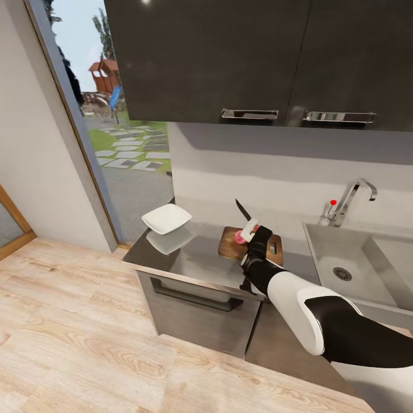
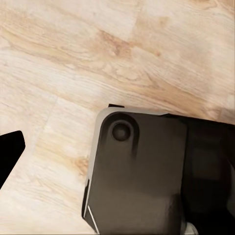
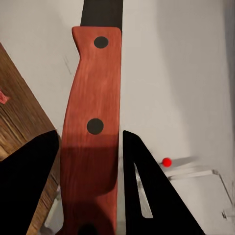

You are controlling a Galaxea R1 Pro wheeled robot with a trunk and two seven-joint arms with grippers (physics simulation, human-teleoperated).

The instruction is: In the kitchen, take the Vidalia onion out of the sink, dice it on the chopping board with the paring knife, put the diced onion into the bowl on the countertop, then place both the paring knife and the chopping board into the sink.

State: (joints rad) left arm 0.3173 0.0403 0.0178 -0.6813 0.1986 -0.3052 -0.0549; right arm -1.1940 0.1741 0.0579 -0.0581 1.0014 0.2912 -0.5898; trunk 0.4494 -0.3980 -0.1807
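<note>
On the counter: the chopping board (image 1: 232,245) lay on the grey counter (image 1: 195,261), left of the sink (image 1: 335,244), with something pink (image 1: 237,236), probably the onion, on its far left part.
Right claw: the right claw (image 1: 252,230) was clenched on the paring knife (image 1: 243,210); in the right wrist view its reddish handle (image 3: 92,137) sat between the two dark fingers (image 3: 29,186), blade pointing up and away toward the wall.
Left claw: I could not tell its state; the left wrist view gave wooden floor (image 2: 73,54), a dark robot part (image 2: 137,171) and one dark tip at the edge.
Bowl: the white bowl (image 1: 166,218) stood at the far left of the counter, well apart from the board.
Sink: the basin looked empty, drain (image 1: 342,273) bare.
Step in hand: by my reading, dicing, with the knife raised above the pink piece.
Next move: tilt the blade down and press it through the piece, keeping the cut on the board.
</note>
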